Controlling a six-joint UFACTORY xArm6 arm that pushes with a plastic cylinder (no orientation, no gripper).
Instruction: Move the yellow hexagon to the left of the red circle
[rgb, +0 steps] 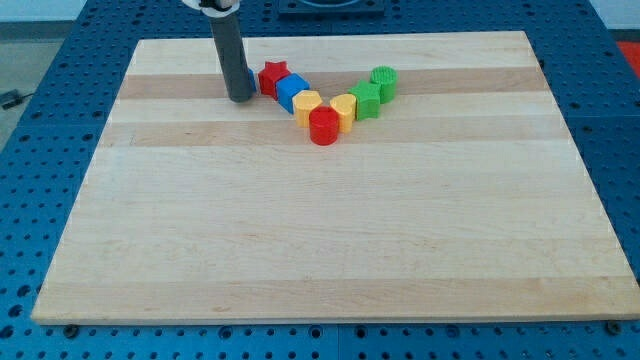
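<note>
My tip (240, 97) sits upper left, just beside the red star (272, 77); no pincer here to judge. Yellow hexagon (307, 105) touches the red circle's (323, 127) upper left.

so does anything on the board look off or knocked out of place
Nothing stands out. The blocks sit upright in a tight V near the view's top: red star, blue block, yellow hexagon, red circle, yellow block, two green blocks. My tip rests on the board just left of the red star.
</note>
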